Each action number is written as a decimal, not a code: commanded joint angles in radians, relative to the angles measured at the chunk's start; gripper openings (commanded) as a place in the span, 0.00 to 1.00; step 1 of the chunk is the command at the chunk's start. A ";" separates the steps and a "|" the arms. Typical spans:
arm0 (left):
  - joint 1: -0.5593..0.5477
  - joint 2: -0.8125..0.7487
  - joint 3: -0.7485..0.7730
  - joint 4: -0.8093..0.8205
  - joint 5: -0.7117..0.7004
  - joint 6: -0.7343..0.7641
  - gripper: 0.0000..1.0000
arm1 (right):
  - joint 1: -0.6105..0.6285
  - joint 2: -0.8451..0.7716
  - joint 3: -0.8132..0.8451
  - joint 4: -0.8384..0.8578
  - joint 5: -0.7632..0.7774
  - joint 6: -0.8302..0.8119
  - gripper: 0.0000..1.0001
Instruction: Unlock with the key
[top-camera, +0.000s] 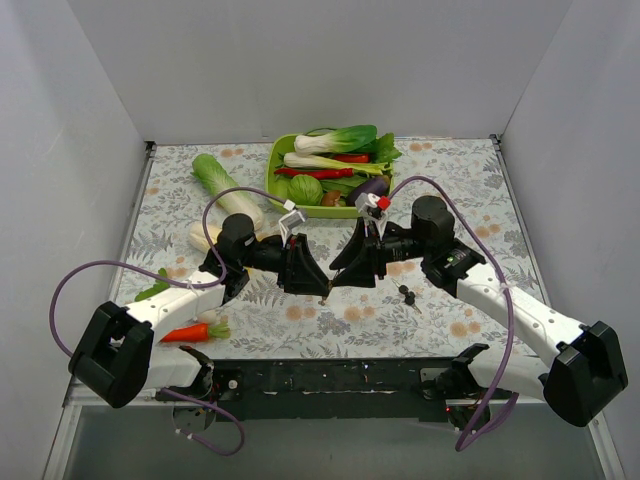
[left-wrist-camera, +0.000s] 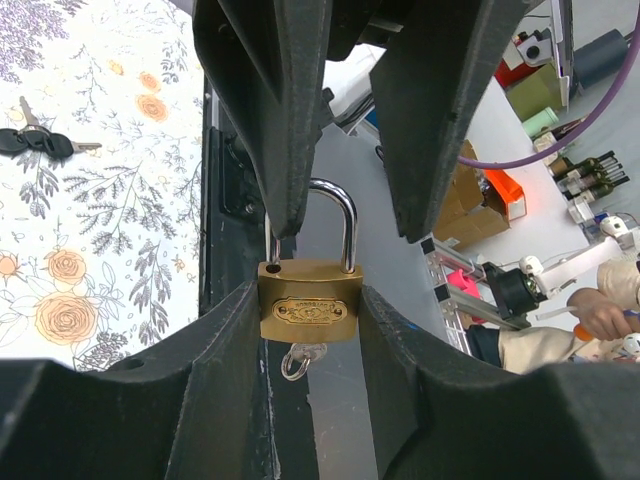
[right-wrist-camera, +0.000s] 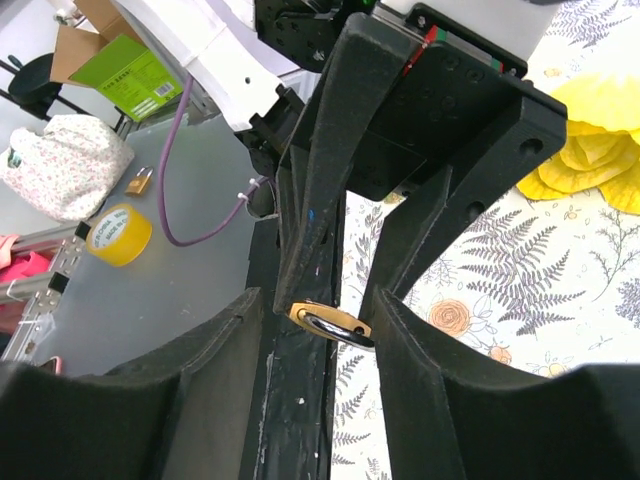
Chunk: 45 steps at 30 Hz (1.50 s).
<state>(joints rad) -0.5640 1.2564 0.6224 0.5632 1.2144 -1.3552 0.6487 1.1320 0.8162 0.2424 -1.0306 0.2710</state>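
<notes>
My left gripper (top-camera: 318, 284) (left-wrist-camera: 310, 300) is shut on the body of the brass padlock (left-wrist-camera: 310, 310), held above the table's front edge. The silver shackle (left-wrist-camera: 345, 215) is raised, and one hole in the body top is empty. A small silver key head with a ring (left-wrist-camera: 297, 358) hangs from the keyhole underneath. My right gripper (top-camera: 340, 282) (right-wrist-camera: 320, 300) faces it, jaws apart around the shackle (right-wrist-camera: 345, 330); one right finger (left-wrist-camera: 290, 150) covers a shackle leg. Black-headed keys (top-camera: 405, 295) (left-wrist-camera: 35, 142) lie on the flowered table.
A green tray (top-camera: 275, 175) of vegetables stands at the back. A napa cabbage (top-camera: 225, 185), a carrot (top-camera: 190, 331) and other vegetables lie on the left. The black front rail (top-camera: 330, 375) runs under the two grippers.
</notes>
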 joint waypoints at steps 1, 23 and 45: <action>0.009 -0.018 -0.007 0.041 0.004 -0.002 0.00 | 0.006 -0.023 -0.018 -0.002 -0.002 -0.016 0.53; 0.007 -0.072 0.076 -0.376 -0.288 0.320 0.00 | 0.011 0.029 0.008 -0.068 0.107 0.017 0.24; -0.030 -0.117 0.103 -0.556 -0.648 0.478 0.00 | 0.011 0.140 0.024 -0.149 0.271 0.085 0.10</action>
<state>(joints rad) -0.5892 1.1675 0.6727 0.0223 0.7151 -0.9192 0.6491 1.2598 0.8043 0.1081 -0.7364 0.3195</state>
